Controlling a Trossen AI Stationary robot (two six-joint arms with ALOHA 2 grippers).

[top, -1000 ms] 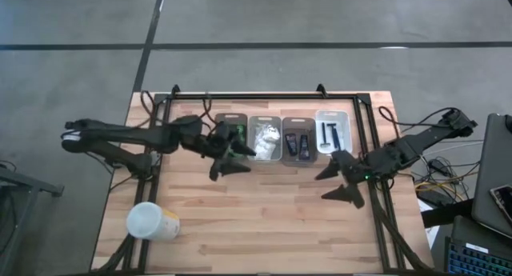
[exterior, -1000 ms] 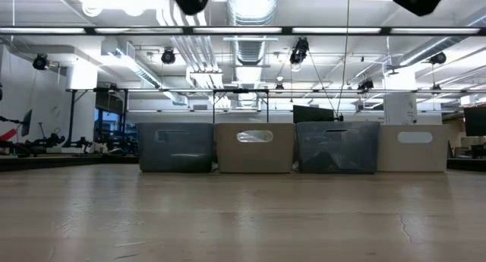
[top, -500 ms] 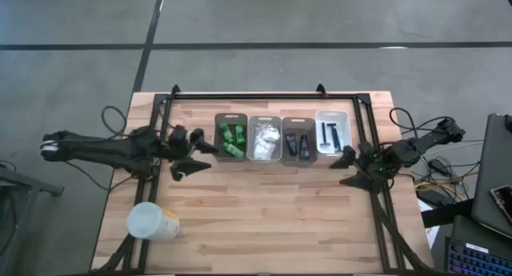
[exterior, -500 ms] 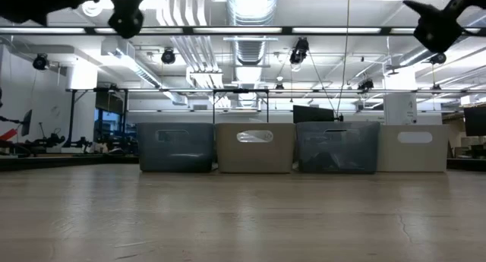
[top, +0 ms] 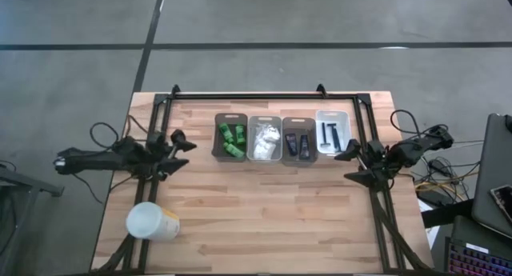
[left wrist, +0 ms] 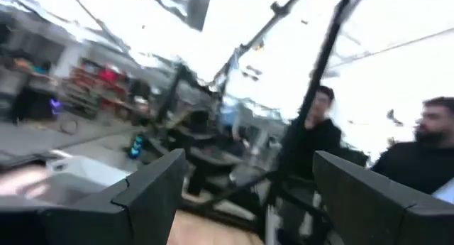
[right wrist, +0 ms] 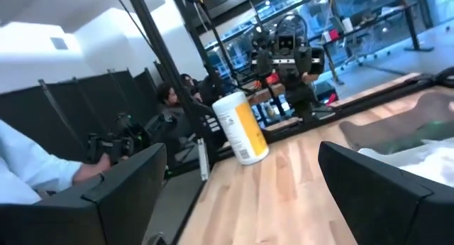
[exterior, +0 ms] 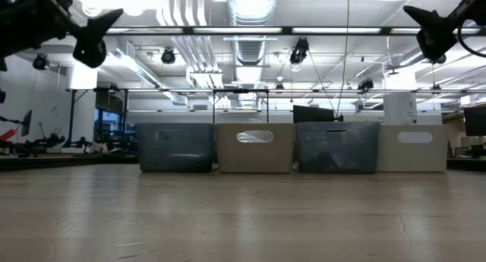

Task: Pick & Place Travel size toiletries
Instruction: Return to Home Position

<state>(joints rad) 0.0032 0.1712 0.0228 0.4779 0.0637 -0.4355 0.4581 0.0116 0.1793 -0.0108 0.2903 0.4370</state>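
Nearest first: left end effector (top: 176, 148) hanging over the left edge of the worktop (top: 264, 204), fingers (left wrist: 142, 195) spread wide apart in the left wrist view, nothing between them. Likewise the right end effector (top: 352, 164) over the opposite edge, with fingers (right wrist: 124, 192) apart and empty.

Just beside the right end effector, toward the middle of the worktop: the white bin (top: 346, 122) holding the razors (top: 330, 134). Next along from there, side by side in one row: black tubes (top: 298, 145) in a dark bin, then white packets (top: 265, 138) in a grey one, then green bottles (top: 231, 138) in the last bin. That last bin is farthest from the right end effector and nearest the left, though well apart from it. No toiletry seen outside the bins from above.

Farther out on the left end effector's side, toward the front edge: the white cylinder (top: 152, 222) standing upright, clear of both arms.

Judged from this layout: sorting apparently finished, and the step in hand a return to rest — no grasp involved. Needed next, most likely: folding each arm back to its park pose, keeping the open fingers clear of the black frame posts and trailing cables at either edge.

Farthest off, beyond the worktop: people (left wrist: 425, 156) in the room.
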